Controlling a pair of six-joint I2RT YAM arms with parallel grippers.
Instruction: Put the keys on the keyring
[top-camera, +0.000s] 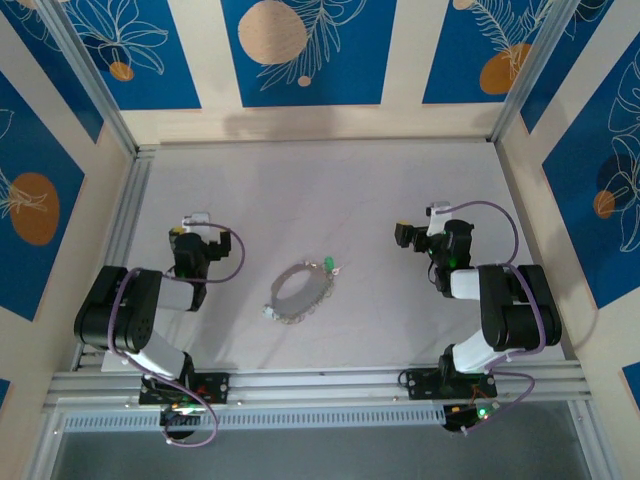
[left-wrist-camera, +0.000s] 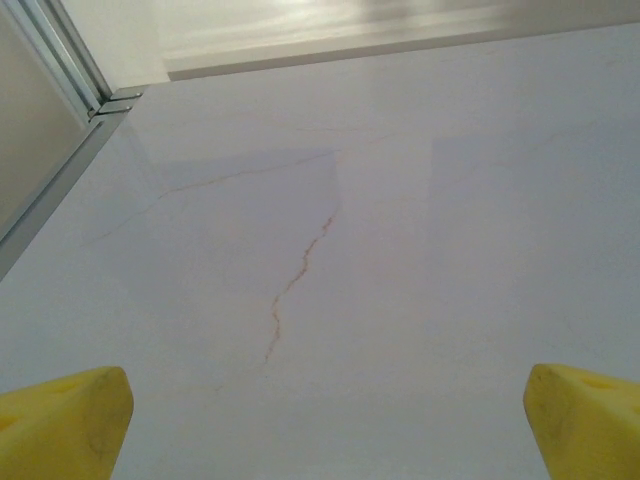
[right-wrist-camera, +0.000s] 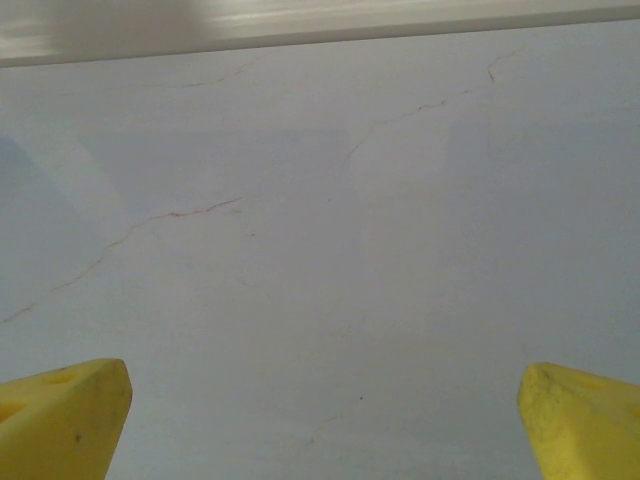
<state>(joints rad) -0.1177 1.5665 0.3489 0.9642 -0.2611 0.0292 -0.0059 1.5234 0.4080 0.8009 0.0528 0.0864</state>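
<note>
The keyring (top-camera: 318, 290), a thin silvery wire loop, lies flat on the white table between the two arms. A key with a green head (top-camera: 328, 264) sits at its far right edge. Other small silvery keys (top-camera: 277, 312) cluster at its near left end; whether they hang on the wire I cannot tell. My left gripper (top-camera: 193, 222) hovers left of the ring, well apart from it. My right gripper (top-camera: 428, 222) hovers to the right, also apart. Both are open: the yellow fingertips (left-wrist-camera: 70, 420) (right-wrist-camera: 65, 415) stand wide over bare table, with nothing between them (left-wrist-camera: 325, 405) (right-wrist-camera: 325, 405).
The white tabletop (top-camera: 330, 190) carries thin brown hairline cracks (left-wrist-camera: 295, 280). Aluminium rails (top-camera: 120, 230) frame it on the left and along the near edge. Blue patterned panels wall in the back and both sides.
</note>
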